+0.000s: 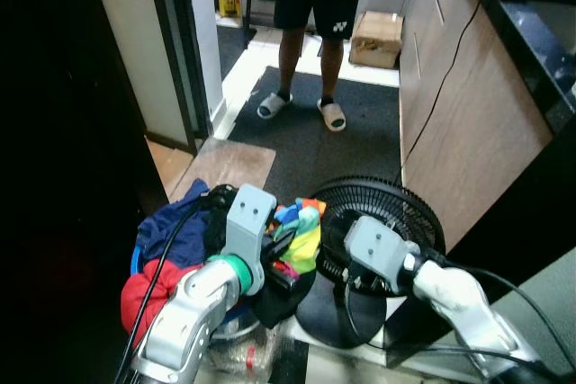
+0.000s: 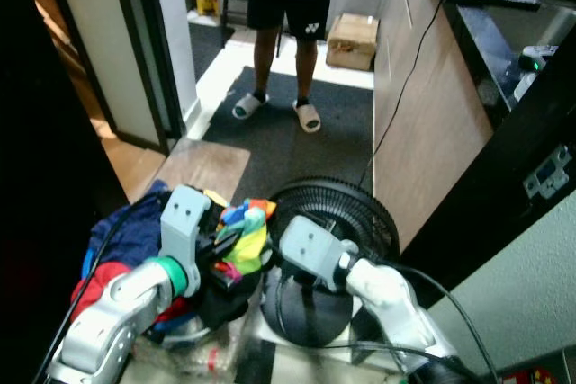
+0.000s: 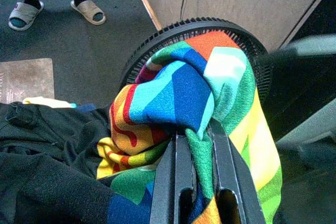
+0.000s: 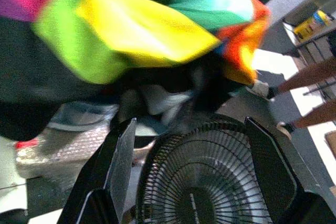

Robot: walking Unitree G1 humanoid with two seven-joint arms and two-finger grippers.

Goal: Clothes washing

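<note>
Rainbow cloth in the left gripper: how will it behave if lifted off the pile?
Likely floppy: the rainbow cloth bunches and folds over the left gripper, shut on a pinch of it. Probably light, sagging when raised. It may drag the dark garment beside it or snag the fan.

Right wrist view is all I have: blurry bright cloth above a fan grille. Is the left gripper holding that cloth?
Observer: Yes. The left gripper is shut on a fold of the multicoloured cloth.
Operator: Where does the cloth come from?
Observer: From a laundry pile of blue, red and black clothes, left of the black fan.
Operator: Anyone nearby?
Observer: A person in sandals stands ahead on the dark mat.
</note>
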